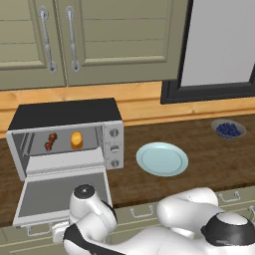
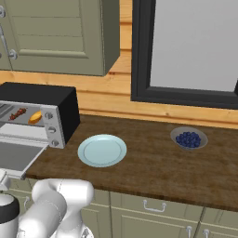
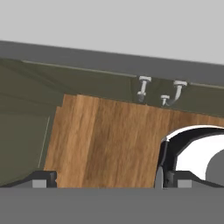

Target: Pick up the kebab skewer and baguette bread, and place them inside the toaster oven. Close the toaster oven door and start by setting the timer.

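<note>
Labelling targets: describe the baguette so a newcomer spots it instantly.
Find the boxy silver-grey toaster oven with its black top at the counter's left end, door dropped open. Inside, on the grey tray, the stubby golden-orange baguette bread sits right of the thin dark red kebab skewer.

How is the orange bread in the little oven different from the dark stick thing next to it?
The baguette bread is golden-orange, while the kebab skewer is dark red-brown. The bread is one stubby, plump lump; the skewer is a thin row of small chunks. The bread sits to the right, nearer the knobs, and the skewer sits to the left. Both lie inside the toaster oven, whose door hangs open.
</note>
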